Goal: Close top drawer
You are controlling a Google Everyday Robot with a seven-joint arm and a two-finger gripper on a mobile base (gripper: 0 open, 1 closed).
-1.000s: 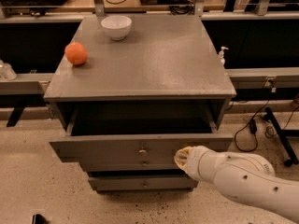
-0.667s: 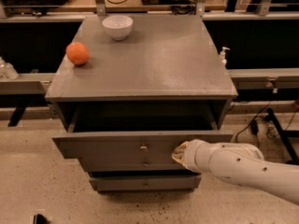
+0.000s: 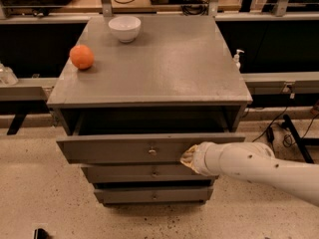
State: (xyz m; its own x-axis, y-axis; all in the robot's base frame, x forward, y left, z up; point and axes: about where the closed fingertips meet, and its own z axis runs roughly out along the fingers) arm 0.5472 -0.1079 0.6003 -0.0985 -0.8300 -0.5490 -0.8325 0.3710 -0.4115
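The top drawer (image 3: 114, 148) of the grey cabinet stands partly pulled out, its flat front panel carrying a small metal knob (image 3: 152, 152) at the centre. A dark gap shows between the panel and the cabinet top. My gripper (image 3: 186, 157), at the end of a white arm coming in from the lower right, rests against the front panel just right of the knob. Two similar drawers (image 3: 149, 172) sit below, pushed in.
On the cabinet top (image 3: 164, 63) stand an orange (image 3: 81, 57) at the left and a white bowl (image 3: 124, 28) at the back. A small pump bottle (image 3: 238, 59) is behind the right edge. Cables and a stand leg (image 3: 294, 133) lie on the floor at right.
The drawer front has slid back toward the cabinet, narrowing the open gap. My gripper has moved left along the panel, closer to the knob.
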